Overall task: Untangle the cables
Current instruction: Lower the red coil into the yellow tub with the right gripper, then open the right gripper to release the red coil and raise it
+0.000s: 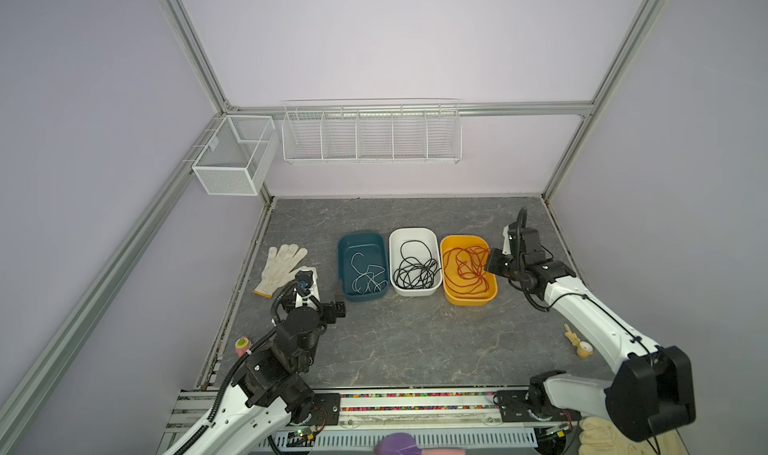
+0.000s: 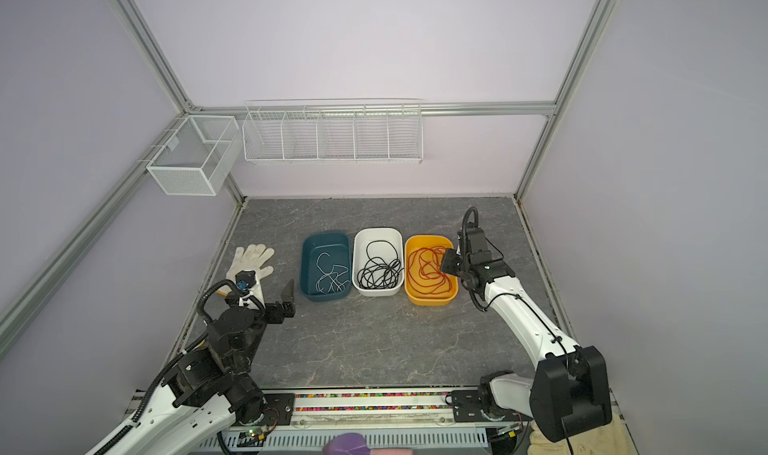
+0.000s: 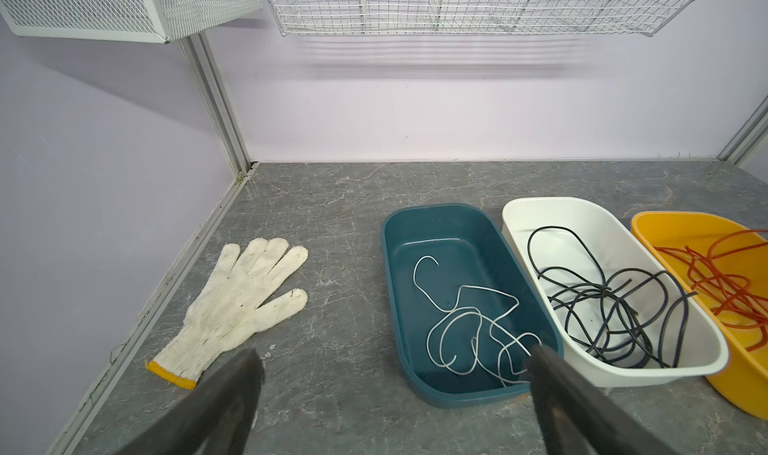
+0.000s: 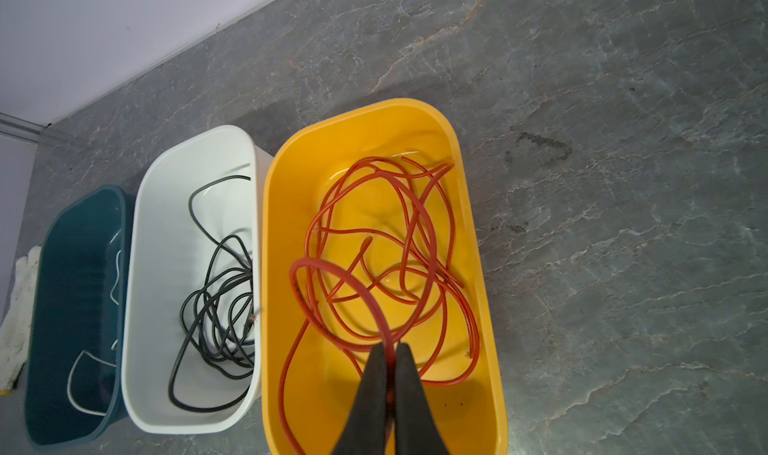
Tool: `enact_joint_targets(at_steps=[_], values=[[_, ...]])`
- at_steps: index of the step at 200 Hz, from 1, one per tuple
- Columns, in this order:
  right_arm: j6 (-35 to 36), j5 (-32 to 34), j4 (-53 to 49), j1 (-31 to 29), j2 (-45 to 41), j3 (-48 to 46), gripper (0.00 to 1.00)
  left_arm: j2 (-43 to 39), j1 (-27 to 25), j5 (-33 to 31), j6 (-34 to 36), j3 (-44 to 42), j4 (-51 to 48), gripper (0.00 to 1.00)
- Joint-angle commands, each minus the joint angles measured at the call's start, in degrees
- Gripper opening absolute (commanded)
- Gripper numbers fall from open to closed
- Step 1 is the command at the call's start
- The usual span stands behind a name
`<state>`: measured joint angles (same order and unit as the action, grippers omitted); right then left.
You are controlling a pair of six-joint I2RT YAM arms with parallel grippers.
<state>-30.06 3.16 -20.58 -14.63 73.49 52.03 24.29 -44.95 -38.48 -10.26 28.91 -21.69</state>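
The right arm's jaws are pressed together on a raised loop of thin red cable. The rest of the red strands lie coiled below and ahead of the jaws in the oval yellow plastic tub. Off to one side of these jaws, past the tub wall, thin black cables sit in the white plastic tub, and a thin white wire lies in the dark teal plastic tub. The left arm's jaws are spread wide and hold nothing. They sit well above the grey marbled bench, with the teal tub just beside one jaw and a white knitted work glove beside the other.

The pinched loop seems to pass through several other coils. A straight pull would probably cinch a knot or lift the whole bundle, perhaps dragging the light tub along. The smooth strand could also slip out of the jaws. If it is let go carelessly, the springy loop might flop over the wall onto the black cables.
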Motion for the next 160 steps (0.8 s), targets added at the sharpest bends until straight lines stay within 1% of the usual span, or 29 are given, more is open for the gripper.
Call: enact_joint_targets(at_steps=[1,60,127,131,160], values=[[-1.7,-1.3,5.0,0.7,2.9,-0.8,0.06,-0.1,0.2,0.6,0.1,-0.4,0.3,0.99],[-3.0,-3.2,9.5,0.8,12.0,-0.7,0.06,-0.1,0.2,0.8,0.2,-0.5,0.6,0.99],[-4.0,-4.2,13.0,0.7,18.1,-1.3,0.06,0.1,0.2,1.1,0.3,-0.7,1.0,0.99],[-4.0,-4.2,13.1,0.7,18.5,-2.8,0.06,0.1,0.2,1.1,0.3,-0.7,1.0,0.99],[-4.4,-5.0,14.0,0.6,20.5,-3.3,0.07,0.1,0.3,1.2,0.4,-0.8,1.2,0.99]])
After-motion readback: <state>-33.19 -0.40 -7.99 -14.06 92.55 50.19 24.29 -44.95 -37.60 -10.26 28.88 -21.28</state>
